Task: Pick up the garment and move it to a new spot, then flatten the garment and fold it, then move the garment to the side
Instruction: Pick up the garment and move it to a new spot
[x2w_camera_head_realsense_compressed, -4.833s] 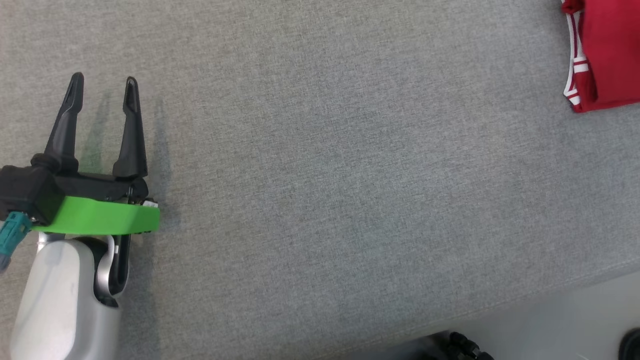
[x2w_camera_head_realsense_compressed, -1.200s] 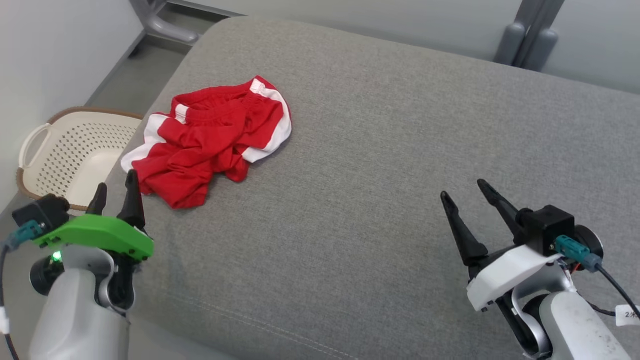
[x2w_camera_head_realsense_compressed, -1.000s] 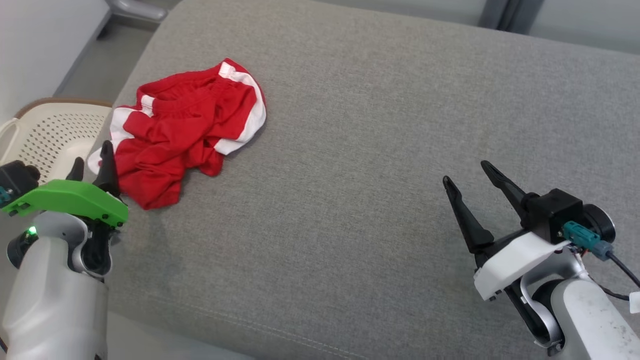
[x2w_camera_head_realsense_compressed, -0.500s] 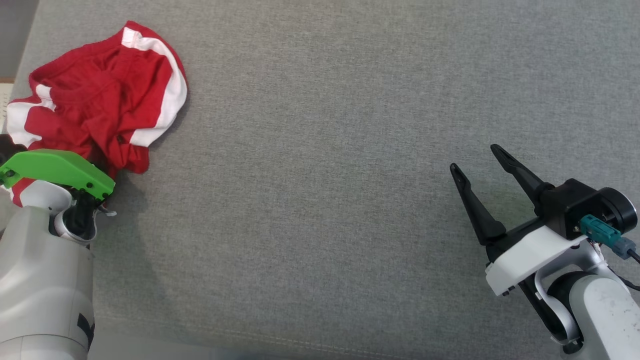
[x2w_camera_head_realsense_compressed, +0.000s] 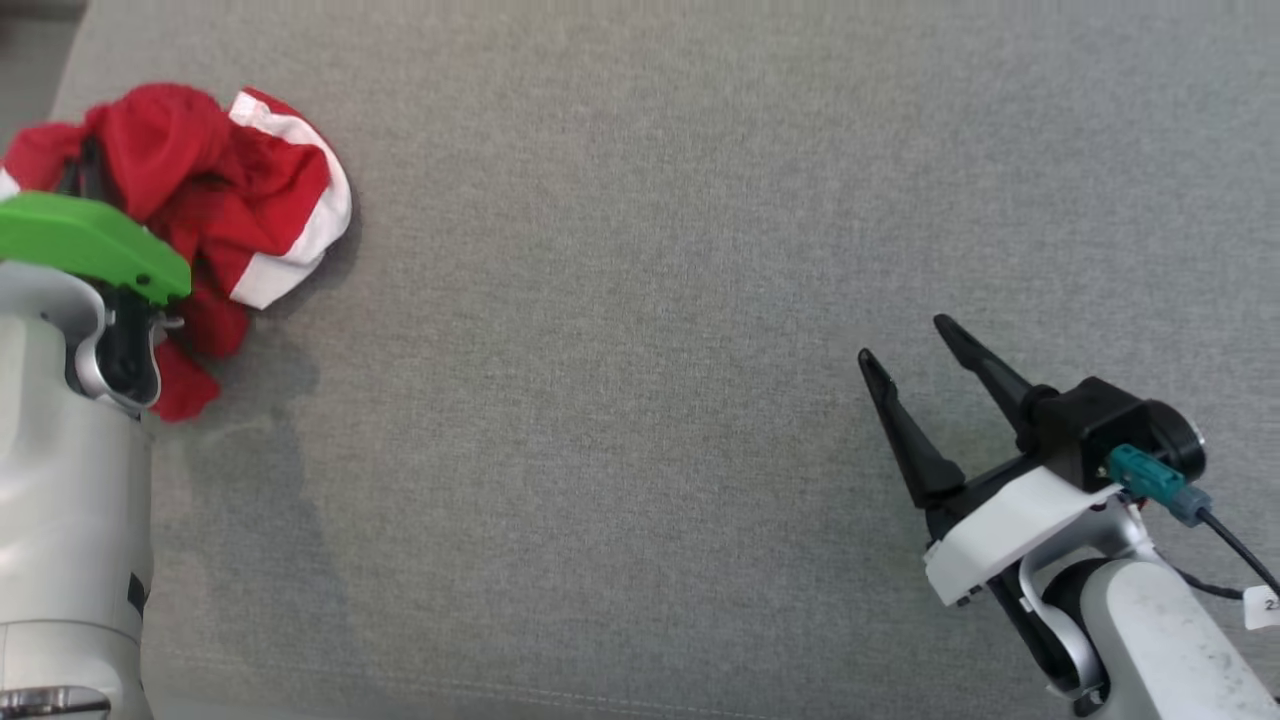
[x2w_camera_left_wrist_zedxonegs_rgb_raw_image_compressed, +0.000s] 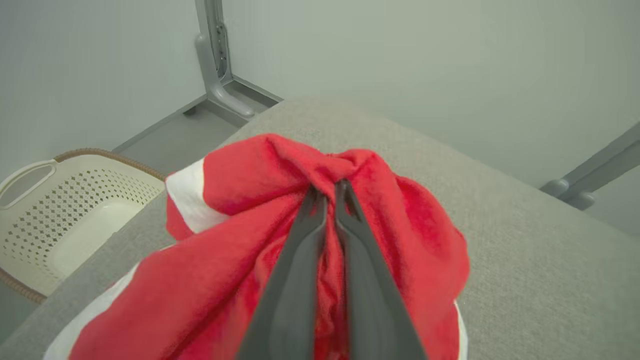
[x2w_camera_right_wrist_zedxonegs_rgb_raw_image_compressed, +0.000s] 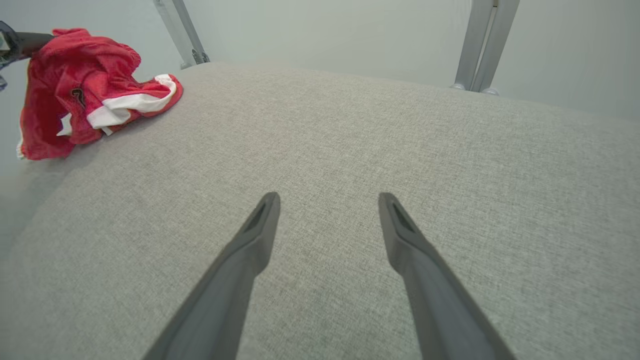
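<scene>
My left jaws pinch a fold of the red garment (x2w_camera_left_wrist_zedxonegs_rgb_raw_image_compressed: 200, 280); a moment ago they stood wide beside it. My right jaws gape, empty.

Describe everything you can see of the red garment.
The red garment is soft-looking cloth with broad white bands, crumpled into a bunch at the left end of the grey cushion. The left gripper is shut on a fold at its top, where the cloth gathers into a peak; its lower part rests on the cushion.
</scene>
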